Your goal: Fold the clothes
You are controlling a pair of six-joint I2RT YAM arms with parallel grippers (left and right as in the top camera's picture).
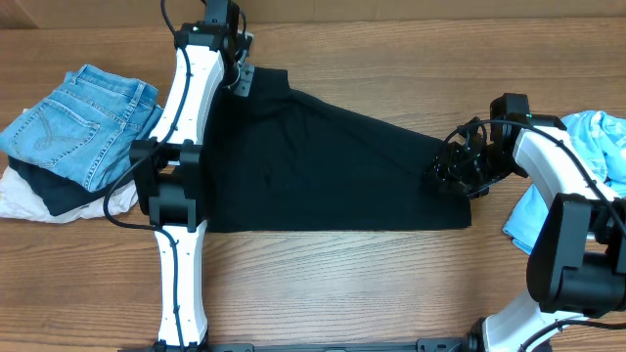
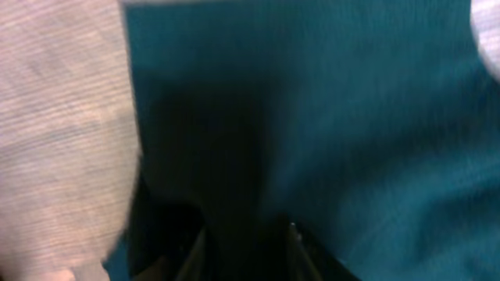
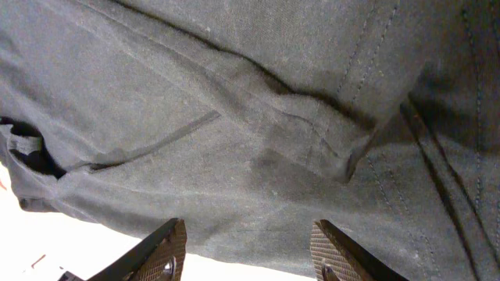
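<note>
We see the black T-shirt [image 1: 323, 166] lying flat on the wooden table [image 1: 391, 293], its long axis running left to right between our arms. The left gripper [image 1: 243, 82] is at its far left corner and the right gripper [image 1: 445, 174] at its narrower right end. The right fingers [image 3: 166, 251] stand apart, with soft, matte, wrinkled knit and a stitched hem straight ahead of them. The left wrist view is too blurred for us to tell whether those fingers pinch cloth.

Evenly lit overhead, left wrist view blurred and teal-tinted
</note>
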